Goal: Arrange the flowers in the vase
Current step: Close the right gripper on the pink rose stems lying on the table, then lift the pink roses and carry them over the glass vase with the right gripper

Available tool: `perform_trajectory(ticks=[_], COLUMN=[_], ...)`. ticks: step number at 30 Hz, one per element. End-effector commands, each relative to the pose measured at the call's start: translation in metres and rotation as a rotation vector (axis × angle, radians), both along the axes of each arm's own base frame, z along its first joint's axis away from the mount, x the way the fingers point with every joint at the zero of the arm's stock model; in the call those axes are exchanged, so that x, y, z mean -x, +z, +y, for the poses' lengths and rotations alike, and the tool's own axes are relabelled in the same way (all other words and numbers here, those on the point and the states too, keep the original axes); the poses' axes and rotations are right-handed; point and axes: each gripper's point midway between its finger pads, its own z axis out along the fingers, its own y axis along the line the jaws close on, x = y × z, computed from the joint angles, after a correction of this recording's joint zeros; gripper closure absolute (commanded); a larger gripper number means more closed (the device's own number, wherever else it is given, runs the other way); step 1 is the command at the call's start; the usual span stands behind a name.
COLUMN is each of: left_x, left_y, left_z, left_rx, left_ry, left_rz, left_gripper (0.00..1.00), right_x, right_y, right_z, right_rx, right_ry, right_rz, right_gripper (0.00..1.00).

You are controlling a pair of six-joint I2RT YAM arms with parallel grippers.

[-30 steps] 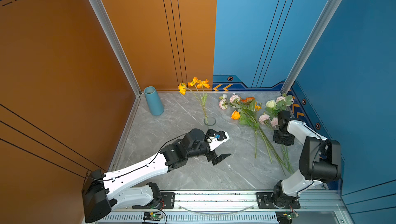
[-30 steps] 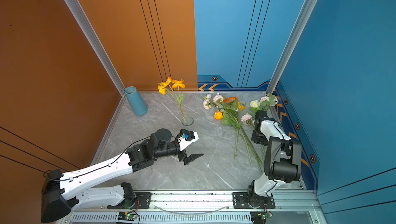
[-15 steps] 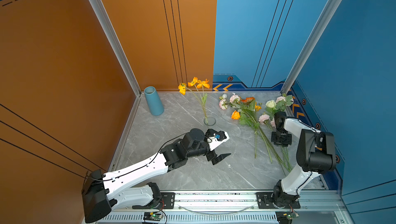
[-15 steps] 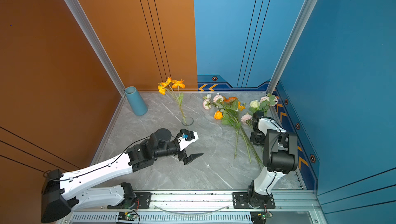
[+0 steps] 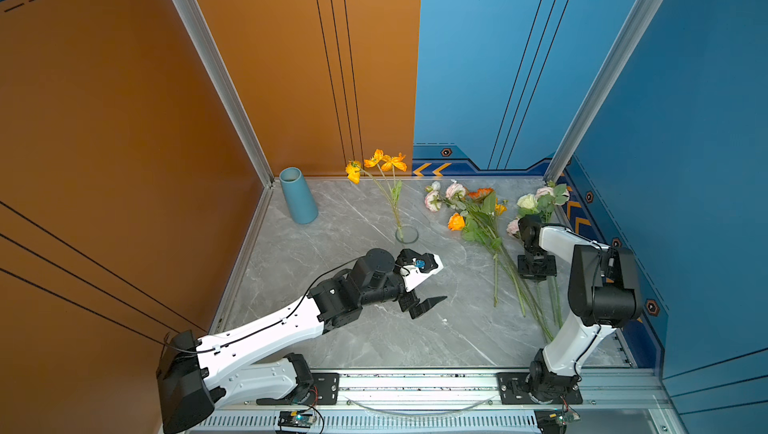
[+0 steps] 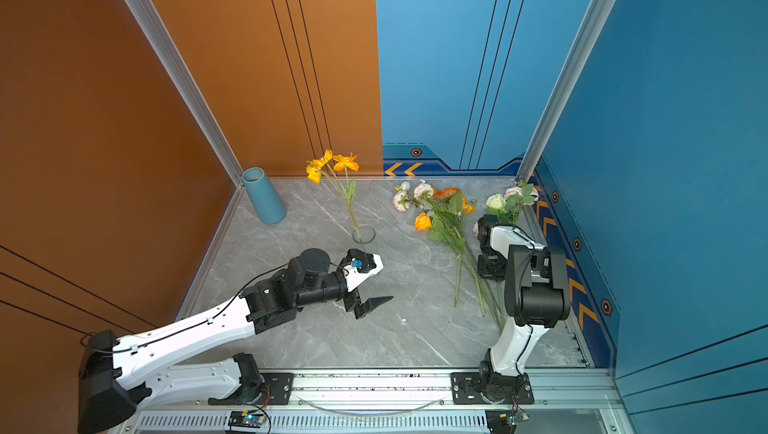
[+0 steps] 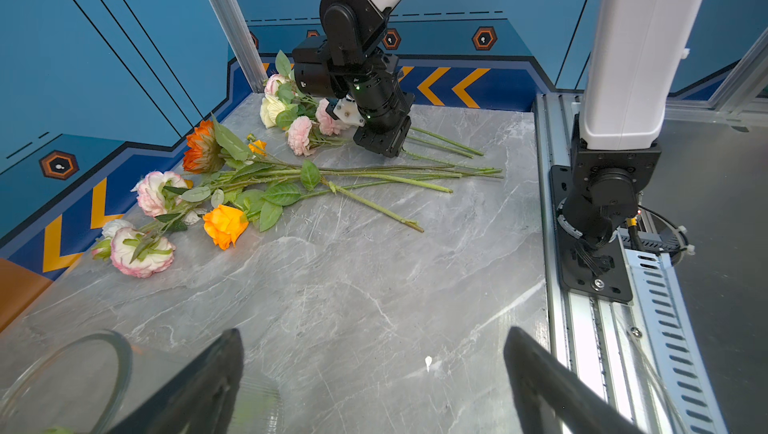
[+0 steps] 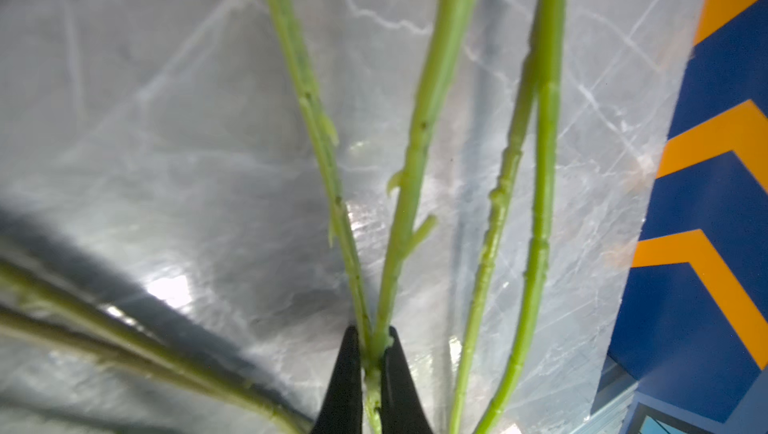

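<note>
Left gripper [image 5: 441,282] nearest, over bare marble table [image 5: 395,340]. Jaws spread wide, nothing between.
Right gripper [image 8: 371,353] low at table near right wall. Fingers pressed together, pinching two green stems [image 8: 415,162] of pink-cream bunch [image 5: 528,201].
Beyond left gripper: glass vase [image 5: 406,235] upright, orange-yellow sprig [image 5: 384,162] standing in it.
Other flowers [image 5: 478,220] flat on table between glass vase and right gripper, blooms toward back wall.
Blue vase [image 5: 297,195] upright, far left corner.

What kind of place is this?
Probably a robot laboratory cell: the left arm and right arm are bolted to a metal rail, and painted panel walls on aluminium posts enclose the tabletop.
</note>
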Motion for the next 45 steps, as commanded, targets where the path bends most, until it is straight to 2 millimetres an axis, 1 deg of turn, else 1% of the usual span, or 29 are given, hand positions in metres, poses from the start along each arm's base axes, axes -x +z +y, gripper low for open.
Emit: perform_trajectory(ticks=[1, 2, 7, 11, 15, 20, 25, 27, 29, 32, 35, 38, 41, 43, 45], left_x=[-0.005, -0.007, -0.014, -0.014, -0.013, -0.015, -0.015, -0.015, -0.015, -0.019, -0.028, -0.03, -0.022, -0.019, -0.021], left_y=[0.003, 0.003, 0.005, 0.002, 0.006, 0.013, 0.039, 0.049, 0.054, 0.054, 0.057, 0.062, 0.045, 0.039, 0.038], left_z=[0.008, 0.009, 0.014, 0.014, 0.016, 0.027, 0.05, 0.06, 0.069, 0.081, 0.093, 0.108, 0.118, 0.121, 0.123], left_rx=[-0.006, -0.007, 0.0, -0.003, 0.012, 0.022, 0.067, 0.087, 0.087, 0.057, 0.028, 0.018, -0.008, 0.0, 0.003], left_ry=[0.021, 0.028, 0.048, 0.039, 0.008, -0.008, 0.001, 0.013, 0.032, 0.077, 0.153, 0.225, 0.237, 0.241, 0.257], left_rz=[-0.026, -0.026, -0.02, -0.017, -0.012, -0.028, -0.087, -0.116, -0.159, -0.214, -0.244, -0.242, -0.196, -0.201, -0.211], left_gripper=[0.02, 0.02, 0.02, 0.02, 0.02, 0.02, 0.02, 0.02, 0.02, 0.02, 0.02, 0.02, 0.02, 0.02, 0.02], right_x=[-0.006, -0.008, -0.02, -0.029, -0.033, -0.034, -0.039, -0.041, -0.042, -0.039, -0.034, -0.032, -0.036, -0.041, -0.048], right_y=[0.01, 0.013, 0.03, 0.059, 0.092, 0.133, 0.182, 0.206, 0.232, 0.266, 0.294, 0.318, 0.337, 0.349, 0.358], right_z=[0.007, 0.01, 0.024, 0.032, 0.039, 0.051, 0.08, 0.095, 0.11, 0.125, 0.14, 0.158, 0.179, 0.192, 0.203], right_rx=[0.038, 0.039, 0.04, 0.037, 0.011, -0.06, -0.205, -0.275, -0.347, -0.421, -0.487, -0.537, -0.587, -0.604, -0.608], right_ry=[0.056, 0.071, 0.107, 0.122, 0.119, 0.108, 0.119, 0.133, 0.151, 0.169, 0.212, 0.266, 0.321, 0.346, 0.358], right_rz=[0.004, -0.004, -0.066, -0.152, -0.262, -0.414, -0.626, -0.74, -0.867, -1.026, -1.128, -1.202, -1.274, -1.332, -1.394], right_gripper=[0.97, 1.0, 1.0, 1.0, 1.0, 1.0, 1.0, 1.0, 1.0, 1.0, 1.0, 1.0, 1.0, 1.0, 1.0])
